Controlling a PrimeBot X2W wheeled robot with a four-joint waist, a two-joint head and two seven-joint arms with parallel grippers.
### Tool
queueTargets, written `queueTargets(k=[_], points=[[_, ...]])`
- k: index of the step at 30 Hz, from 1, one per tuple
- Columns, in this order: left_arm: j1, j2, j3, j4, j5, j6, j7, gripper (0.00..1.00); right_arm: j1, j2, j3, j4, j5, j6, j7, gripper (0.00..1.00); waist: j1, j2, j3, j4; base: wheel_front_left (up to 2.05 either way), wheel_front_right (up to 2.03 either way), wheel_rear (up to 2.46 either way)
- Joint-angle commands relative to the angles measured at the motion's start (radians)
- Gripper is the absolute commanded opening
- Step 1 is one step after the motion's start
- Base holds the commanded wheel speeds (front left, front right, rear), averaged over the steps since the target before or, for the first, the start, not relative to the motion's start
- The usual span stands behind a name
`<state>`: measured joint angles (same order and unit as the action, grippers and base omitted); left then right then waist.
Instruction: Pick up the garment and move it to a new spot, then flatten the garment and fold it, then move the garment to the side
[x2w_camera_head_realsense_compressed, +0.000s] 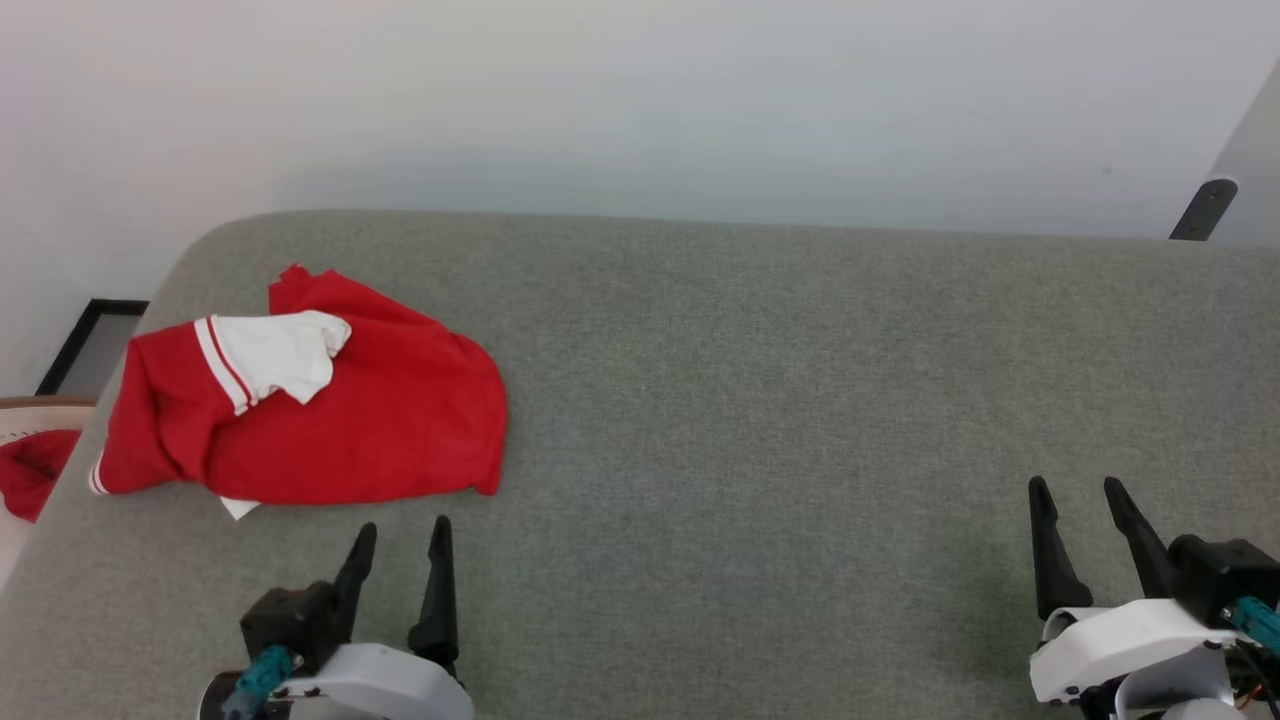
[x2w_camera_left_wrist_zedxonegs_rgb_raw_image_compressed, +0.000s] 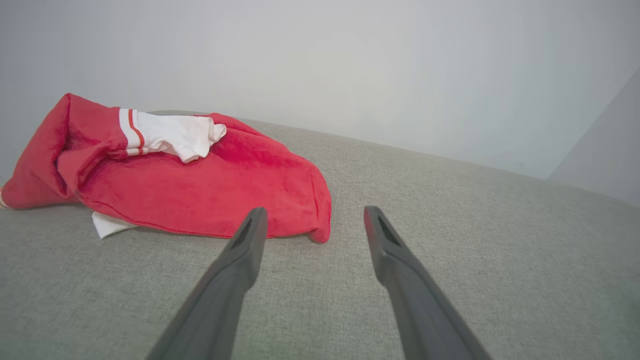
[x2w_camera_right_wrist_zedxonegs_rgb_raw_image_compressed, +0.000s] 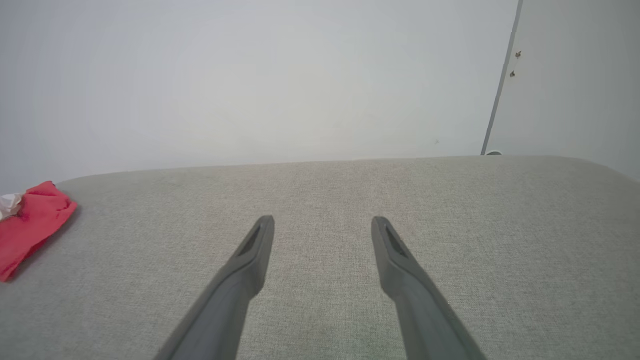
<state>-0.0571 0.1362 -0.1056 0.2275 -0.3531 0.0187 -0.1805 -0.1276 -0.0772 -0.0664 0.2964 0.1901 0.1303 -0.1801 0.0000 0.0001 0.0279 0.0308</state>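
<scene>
Grey table, one garment, two empty hands: left hand, right hand, both agape.

Left hand, right hand: tapered dark fingers, white wrist shells, teal cables.

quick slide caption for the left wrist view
Open left end effector poised before the crumpled red jersey on the grey padded surface.

Grey fabric-covered table: bare from centre to right, open to passage. Obstacle: crumpled red jersey with white sleeves, left side, just ahead of left gripper.
</scene>
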Motion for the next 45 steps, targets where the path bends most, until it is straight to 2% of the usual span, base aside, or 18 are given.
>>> queueTargets(k=[1,19,26,40,45], points=[[-0.011,0.006,-0.003,-0.011,0.028,0.007,-0.01,1.0,-0.016,0.004,-0.009,-0.003,-0.026,0.001,-0.011,1.0,0.0,-0.0001,-0.001,0.001,0.0,0.0,0.0],[0.018,-0.003,0.015,-0.002,0.129,-0.01,-0.047,1.0,0.009,0.018,-0.038,0.025,-0.089,0.001,-0.047,1.0,0.0,-0.0001,-0.028,0.009,0.0,0.0,0.0],[0.026,-0.015,0.033,0.013,0.159,-0.033,-0.061,1.0,0.006,0.022,-0.037,0.04,-0.089,0.001,-0.061,1.0,0.0,-0.0001,-0.033,0.009,0.0,0.0,0.0],[0.03,-0.031,0.071,0.035,0.24,-0.071,-0.085,1.0,0.002,0.023,-0.02,0.061,-0.166,0.001,-0.086,1.0,0.0,-0.0001,-0.045,0.003,0.0,0.0,0.0],[0.023,-0.04,0.077,0.05,0.24,-0.084,-0.084,1.0,0.006,0.019,-0.023,0.062,-0.144,0.001,-0.086,1.0,0.0,-0.0001,-0.05,0.012,0.0,0.0,0.0]])
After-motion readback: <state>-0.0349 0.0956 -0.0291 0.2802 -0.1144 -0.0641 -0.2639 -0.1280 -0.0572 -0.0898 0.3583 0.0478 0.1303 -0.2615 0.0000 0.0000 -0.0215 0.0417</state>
